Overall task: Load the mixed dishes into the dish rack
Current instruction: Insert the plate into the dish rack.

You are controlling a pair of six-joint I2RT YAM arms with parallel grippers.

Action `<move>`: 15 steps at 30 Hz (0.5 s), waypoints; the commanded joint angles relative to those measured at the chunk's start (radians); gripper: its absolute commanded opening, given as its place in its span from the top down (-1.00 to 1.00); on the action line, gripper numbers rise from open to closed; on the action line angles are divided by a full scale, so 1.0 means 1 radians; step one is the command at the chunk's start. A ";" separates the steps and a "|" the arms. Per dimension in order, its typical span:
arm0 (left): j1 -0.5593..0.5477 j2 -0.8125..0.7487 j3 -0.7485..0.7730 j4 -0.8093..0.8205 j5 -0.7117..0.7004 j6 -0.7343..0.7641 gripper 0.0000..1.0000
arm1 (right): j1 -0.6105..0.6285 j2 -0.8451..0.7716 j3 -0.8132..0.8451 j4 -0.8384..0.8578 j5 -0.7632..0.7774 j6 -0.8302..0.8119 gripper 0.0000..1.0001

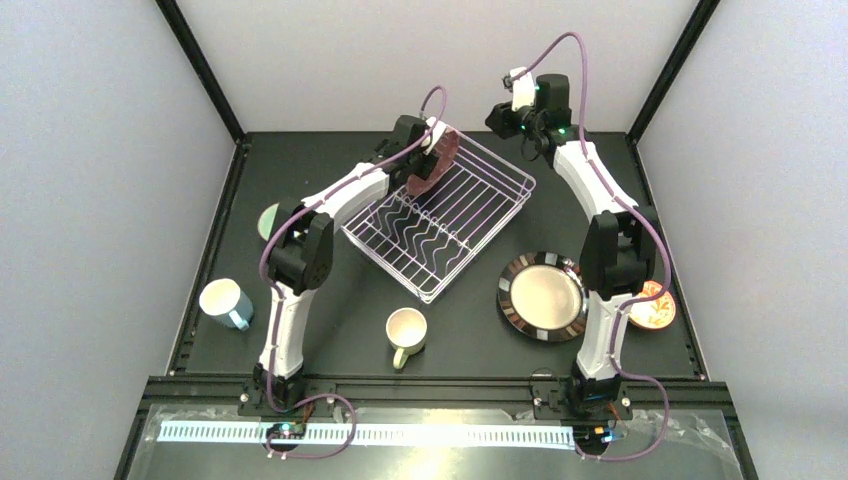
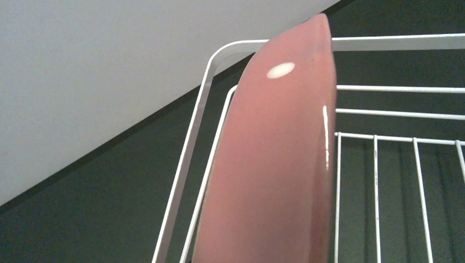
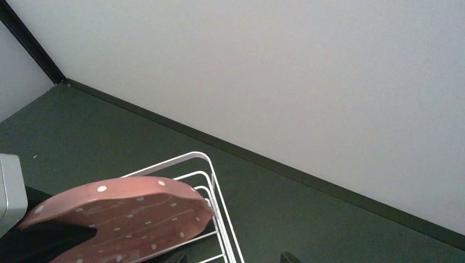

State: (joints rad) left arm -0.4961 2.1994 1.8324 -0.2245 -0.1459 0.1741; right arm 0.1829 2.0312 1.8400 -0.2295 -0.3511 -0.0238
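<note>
Pink dotted plate point(image 2: 274, 164) at rack point(image 2: 395, 40) corner, left fingers' point(image 3: 44, 241) hold unclear, right fingers point(image 3: 289, 258) spread

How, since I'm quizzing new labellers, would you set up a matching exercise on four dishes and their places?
Things:
1 pink plate
2 cream mug
3 blue mug
4 dark-rimmed plate

Places:
a farthest left
b flat, right of the rack
c on edge at the rack's far corner
d upright, in front of the rack

Pairs: 1-c, 2-d, 3-a, 4-b

Pink white-dotted plate point(image 3: 126, 213); white rack point(image 1: 452, 232); bowl point(image 1: 656, 310) orange, pattern unclear.
</note>
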 commanded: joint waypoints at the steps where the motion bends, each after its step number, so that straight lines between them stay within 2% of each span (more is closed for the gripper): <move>1: 0.012 0.027 0.031 -0.082 -0.042 -0.048 -0.07 | -0.004 -0.030 0.026 -0.008 -0.014 -0.013 -0.96; 15: 0.033 -0.017 0.046 -0.064 -0.093 -0.102 -0.19 | -0.005 -0.018 0.049 -0.029 -0.031 -0.002 -0.96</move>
State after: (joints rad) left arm -0.4850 2.1994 1.8366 -0.2478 -0.1802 0.0994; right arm 0.1829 2.0312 1.8469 -0.2409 -0.3695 -0.0223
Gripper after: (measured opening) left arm 0.592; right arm 0.979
